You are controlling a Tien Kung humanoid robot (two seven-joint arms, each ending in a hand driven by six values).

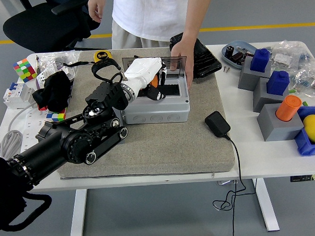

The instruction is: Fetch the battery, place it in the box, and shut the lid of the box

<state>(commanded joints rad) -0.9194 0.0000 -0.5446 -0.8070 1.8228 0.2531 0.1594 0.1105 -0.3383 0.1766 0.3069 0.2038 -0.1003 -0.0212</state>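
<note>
An orange battery [154,81] is gripped by the left robot hand [148,79] over the open grey box [159,105], whose far-right edge is steadied by a person's hand [179,57].

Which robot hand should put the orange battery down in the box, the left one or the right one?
Probably the left. The left robot hand is already over the open grey box, with the orange battery in its fingers. The right arm is not in the picture. A person's hand holds the clear lid upright.

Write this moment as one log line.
left hand: over open grey plastic box, orange battery at its fingers | person's hand: on box's far-right rim | transparent lid: up
</note>
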